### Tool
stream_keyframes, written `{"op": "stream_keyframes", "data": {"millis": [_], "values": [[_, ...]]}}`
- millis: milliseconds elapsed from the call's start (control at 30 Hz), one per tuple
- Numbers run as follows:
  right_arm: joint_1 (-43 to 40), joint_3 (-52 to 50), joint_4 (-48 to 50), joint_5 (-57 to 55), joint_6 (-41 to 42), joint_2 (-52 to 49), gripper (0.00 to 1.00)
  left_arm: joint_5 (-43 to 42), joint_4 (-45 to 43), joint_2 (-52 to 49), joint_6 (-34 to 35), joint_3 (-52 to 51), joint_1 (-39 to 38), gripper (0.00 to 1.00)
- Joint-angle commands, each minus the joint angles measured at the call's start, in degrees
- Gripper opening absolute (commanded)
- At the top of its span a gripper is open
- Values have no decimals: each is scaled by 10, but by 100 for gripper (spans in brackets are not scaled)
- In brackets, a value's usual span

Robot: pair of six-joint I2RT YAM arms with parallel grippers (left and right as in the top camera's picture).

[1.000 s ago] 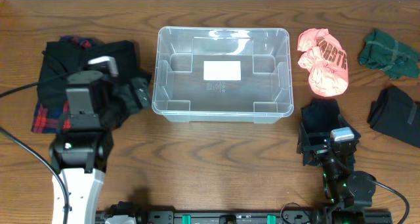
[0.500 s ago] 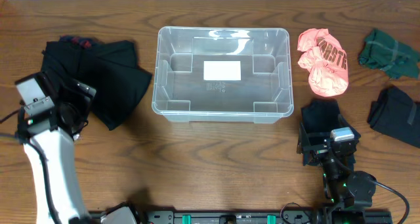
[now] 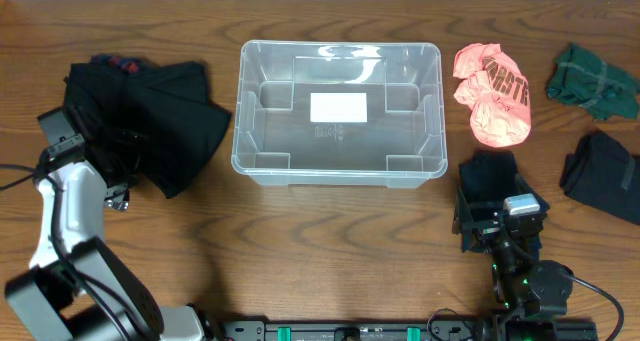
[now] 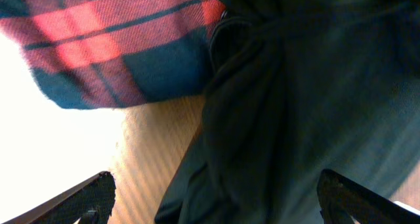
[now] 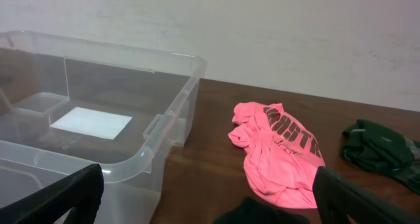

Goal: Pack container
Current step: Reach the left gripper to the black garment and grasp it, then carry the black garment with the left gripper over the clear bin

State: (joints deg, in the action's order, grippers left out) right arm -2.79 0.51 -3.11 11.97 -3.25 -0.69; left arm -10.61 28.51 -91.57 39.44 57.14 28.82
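Note:
The clear container (image 3: 340, 47) stands at the table's middle back, nothing in it, a white label (image 3: 338, 107) on its base. My left gripper (image 3: 122, 166) is open at the left edge of a black garment (image 3: 165, 116) that lies over a red and blue plaid cloth (image 3: 110, 63). In the left wrist view the black garment (image 4: 295, 106) fills the gap between the jaws of the left gripper (image 4: 216, 207), and the plaid cloth (image 4: 111, 46) lies beyond. My right gripper (image 3: 497, 219) is open over another black garment (image 3: 490, 173); in its wrist view the gripper (image 5: 210, 207) faces the container (image 5: 151, 129).
A pink shirt (image 3: 492, 96) lies right of the container and also shows in the right wrist view (image 5: 279, 152). A green garment (image 3: 592, 81) and a further black garment (image 3: 605, 176) lie at the far right. The table's front edge holds a rail (image 3: 350, 331).
My left arm has swung from over the black pile to the table's left side and now points its open gripper at the pile's left edge. The right arm has not moved.

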Motion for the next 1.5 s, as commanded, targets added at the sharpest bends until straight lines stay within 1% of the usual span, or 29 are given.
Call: {"op": "stream_keyframes", "data": {"millis": [0,233,433,533,633,767,800,833,867,1000,1100,1300,1467], "values": [[-5,-2,-1,-2,-7,3,99,-15,-26,-32,-23,7,3,98],[-5,-2,-1,-1,-7,3,99,-83,-115,-86,-26,7,2,98],[-5,-2,-1,-2,-7,3,99,-121,-160,-103,-25,7,1,98],[-5,-2,-1,-1,-7,3,99,-152,-181,-103,-25,7,1,81],[-5,-2,-1,-1,-7,3,99,-186,-190,-103,-26,7,1,59],[-5,-2,-1,-2,-7,3,99,-214,-192,-102,-26,7,1,23],[-5,-2,-1,-1,-7,3,99,-220,-192,-102,-26,7,1,19],[-5,-2,-1,-1,-7,3,99,-225,-192,-102,-26,7,1,9],[-5,-2,-1,-2,-7,3,99,-234,-192,-102,-26,7,1,6],[-5,-2,-1,-2,-7,3,99,-265,-197,-89,-30,7,1,6],[-5,-2,-1,-1,-7,3,99,-287,-199,-60,-37,7,1,6],[-5,-2,-1,-1,-7,3,99,-289,-198,61,-35,7,1,6],[-5,-2,-1,-1,-7,3,99,-289,-182,171,18,7,0,6]]}}
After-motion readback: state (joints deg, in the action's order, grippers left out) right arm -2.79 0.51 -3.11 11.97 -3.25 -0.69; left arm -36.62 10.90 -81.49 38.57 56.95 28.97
